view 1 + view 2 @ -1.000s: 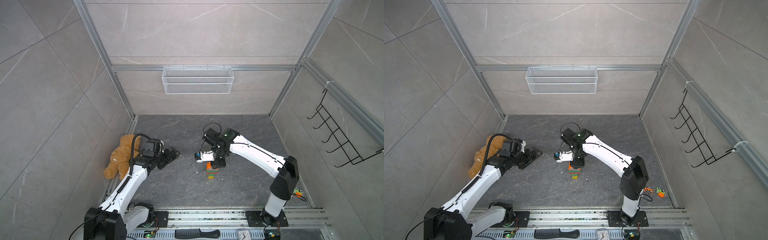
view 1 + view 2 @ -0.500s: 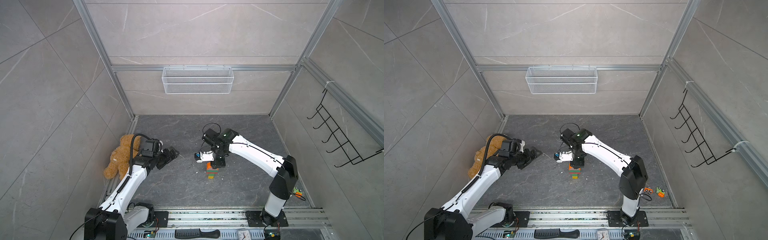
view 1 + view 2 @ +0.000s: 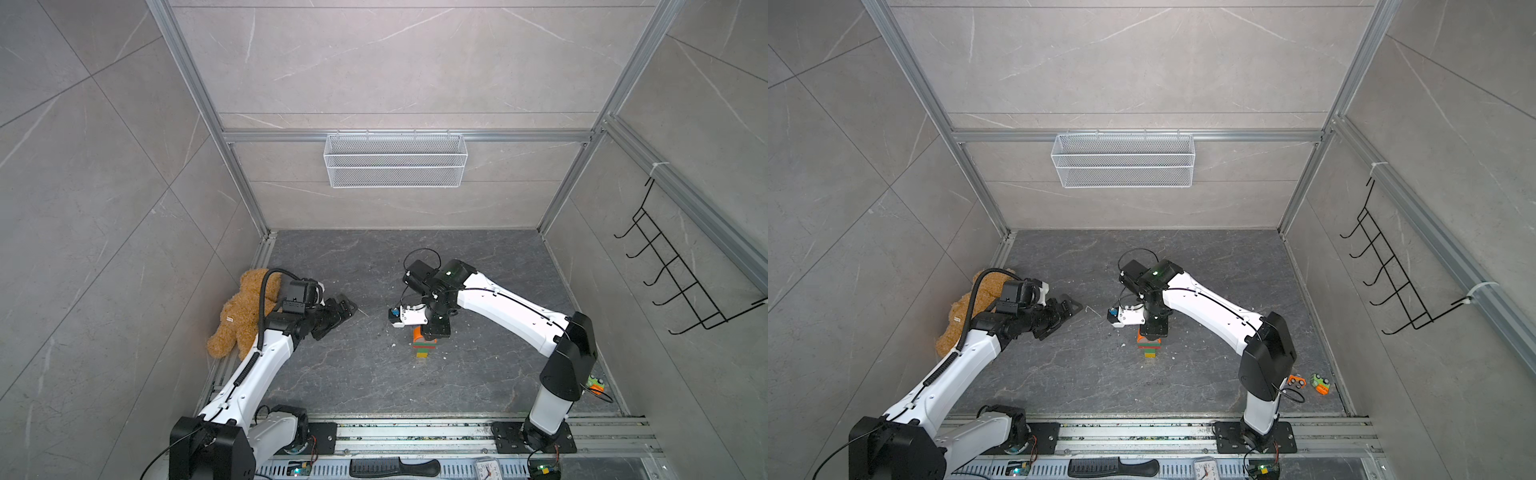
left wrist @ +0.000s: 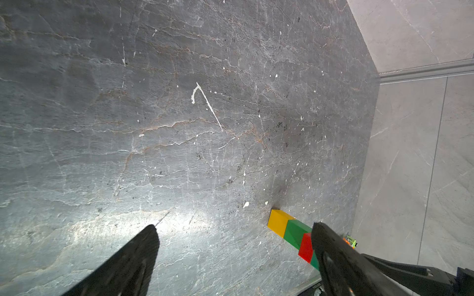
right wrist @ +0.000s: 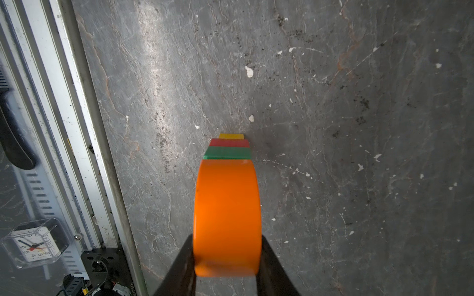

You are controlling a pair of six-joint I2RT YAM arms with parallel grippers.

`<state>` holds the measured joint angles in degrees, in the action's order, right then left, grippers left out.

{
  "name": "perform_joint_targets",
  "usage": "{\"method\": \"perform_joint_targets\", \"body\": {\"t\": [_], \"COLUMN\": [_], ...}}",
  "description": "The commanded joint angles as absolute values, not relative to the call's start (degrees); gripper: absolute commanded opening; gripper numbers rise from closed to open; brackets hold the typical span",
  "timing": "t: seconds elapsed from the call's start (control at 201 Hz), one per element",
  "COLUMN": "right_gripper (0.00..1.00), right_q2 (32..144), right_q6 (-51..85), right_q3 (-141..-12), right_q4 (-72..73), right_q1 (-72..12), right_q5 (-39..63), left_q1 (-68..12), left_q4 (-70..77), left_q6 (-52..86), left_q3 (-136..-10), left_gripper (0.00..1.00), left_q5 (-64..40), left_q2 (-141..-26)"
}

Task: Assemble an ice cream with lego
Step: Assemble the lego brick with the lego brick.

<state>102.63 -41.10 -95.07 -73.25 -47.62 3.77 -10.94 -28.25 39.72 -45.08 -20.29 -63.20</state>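
Observation:
The ice cream [image 3: 424, 345] stands near the middle of the floor in both top views [image 3: 1149, 345], yellow end down. In the right wrist view its orange half-round cap [image 5: 227, 205] sits over green, red and yellow lego [image 5: 228, 151]. My right gripper [image 5: 227, 241] is shut on the cap, one finger on each flat side, and reaches down from above [image 3: 436, 330]. My left gripper [image 3: 345, 306] hangs open and holds nothing, well to the left of the figure. In the left wrist view [image 4: 234, 226] the yellow, green and red lego [image 4: 287, 226] shows beside one finger.
A tan teddy bear [image 3: 241, 316] lies against the left wall behind my left arm. Two small toy cars [image 3: 1320, 382] sit in the front right corner. A comb [image 3: 390, 467] and a clock [image 5: 33, 243] lie past the front rail. A wire basket [image 3: 395, 160] hangs on the back wall.

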Motion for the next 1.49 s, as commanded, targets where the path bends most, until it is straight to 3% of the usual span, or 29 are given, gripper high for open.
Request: {"method": "perform_joint_targets", "body": {"t": [0.0,0.573,0.827,1.275,1.484], "right_gripper": [0.00,0.00,0.00,0.29,0.36], "right_q2": [105.23,109.33,106.02,104.23,102.98], "right_q6": [-38.08,-36.34,-36.11,-36.11,-36.47], "right_q3": [-91.50,-89.80,-90.59,-91.61,-91.58], "right_q4": [-74.02,-75.60,-73.54,-72.35,-72.49], "right_q1": [-48.17,-48.30,-48.17,-48.16,-48.16], "right_q5": [2.66,2.37,-0.04,-1.76,-1.45], "left_q1": [-10.42,-9.87,-9.76,-9.57,-9.50], "left_q4": [-28.92,-30.06,-30.14,-31.33,-31.73], "left_q6": [38.29,37.45,37.56,37.44,37.36], "left_q3": [-46.89,-47.68,-47.75,-48.12,-48.51], "left_gripper": [0.96,0.96,0.96,0.96,0.96], "left_q5": [-22.10,-22.46,-22.41,-21.93,-21.84], "left_q2": [-62.88,-62.04,-61.56,-60.48,-60.25]}}
